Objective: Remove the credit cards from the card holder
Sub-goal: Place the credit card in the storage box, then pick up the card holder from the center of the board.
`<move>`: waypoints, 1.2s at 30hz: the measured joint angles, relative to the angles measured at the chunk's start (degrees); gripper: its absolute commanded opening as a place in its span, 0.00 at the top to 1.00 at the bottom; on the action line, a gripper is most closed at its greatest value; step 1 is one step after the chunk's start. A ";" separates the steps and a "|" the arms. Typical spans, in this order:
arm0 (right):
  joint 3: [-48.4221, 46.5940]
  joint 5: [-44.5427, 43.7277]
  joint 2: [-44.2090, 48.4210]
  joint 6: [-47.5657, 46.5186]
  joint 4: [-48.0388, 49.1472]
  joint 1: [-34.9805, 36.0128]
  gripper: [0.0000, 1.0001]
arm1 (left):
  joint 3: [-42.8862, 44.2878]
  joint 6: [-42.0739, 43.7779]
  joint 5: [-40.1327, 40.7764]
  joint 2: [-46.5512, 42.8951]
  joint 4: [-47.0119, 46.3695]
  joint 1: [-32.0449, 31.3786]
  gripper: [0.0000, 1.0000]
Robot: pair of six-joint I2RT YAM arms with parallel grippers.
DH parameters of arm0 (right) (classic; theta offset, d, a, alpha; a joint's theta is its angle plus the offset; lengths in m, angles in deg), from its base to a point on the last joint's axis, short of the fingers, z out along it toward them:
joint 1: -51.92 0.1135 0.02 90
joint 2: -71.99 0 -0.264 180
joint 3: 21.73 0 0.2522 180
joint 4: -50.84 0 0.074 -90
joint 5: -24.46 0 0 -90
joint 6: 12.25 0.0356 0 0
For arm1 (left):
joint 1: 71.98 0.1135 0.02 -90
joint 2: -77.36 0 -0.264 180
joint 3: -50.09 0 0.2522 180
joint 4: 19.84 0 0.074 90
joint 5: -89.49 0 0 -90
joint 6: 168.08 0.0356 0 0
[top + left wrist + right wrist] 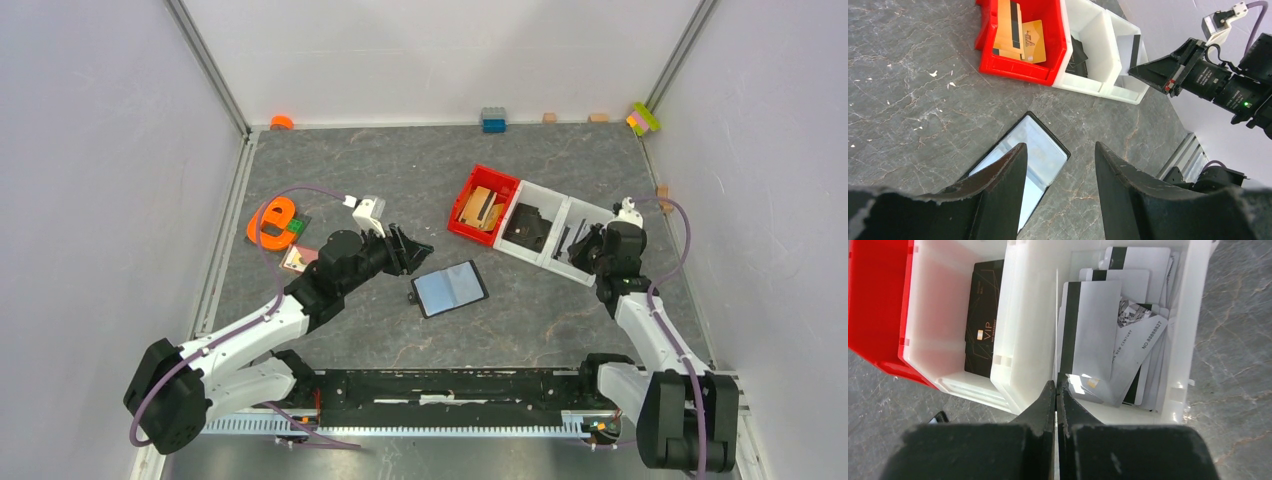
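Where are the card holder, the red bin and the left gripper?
card holder [450, 288]: top view, on its pale open inside.
red bin [1015, 70]: left wrist view, on its near outer wall.
left gripper [1059, 148]: left wrist view, midway between its open fingertips.

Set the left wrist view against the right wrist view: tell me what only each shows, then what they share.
Only left wrist: the open left tool, with the card holder beyond its tips, lying open on the table; gold cards in the red bin.
Only right wrist: grey-white cards with black stripes piled in the end white bin; "VIP" print on a black card in the middle white bin.
Both: the red bin, both white bins, the shut right tool, the table.
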 measured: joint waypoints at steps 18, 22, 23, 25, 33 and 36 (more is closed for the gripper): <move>2.80 14.27 12.17 -2.16 5.66 -2.47 0.07 | 2.80 1.01 0.59 1.25 3.91 0.00 0.40; 2.38 18.21 11.65 -4.85 7.76 3.32 0.09 | 5.40 1.44 0.46 3.43 8.35 0.00 0.39; 2.05 18.88 10.16 -5.60 7.78 5.97 0.09 | 6.12 1.64 0.44 4.22 9.60 -0.02 0.39; 1.20 19.56 6.69 -6.69 7.54 10.14 0.10 | 7.54 1.88 0.46 5.73 12.33 -0.02 0.39; -2.80 17.57 -4.74 -9.14 3.65 21.09 0.16 | 16.02 6.01 -0.33 16.44 24.13 -2.67 0.37; -3.52 16.17 -6.10 -9.49 2.93 23.78 0.16 | 16.94 6.84 0.66 18.43 27.50 -4.22 0.35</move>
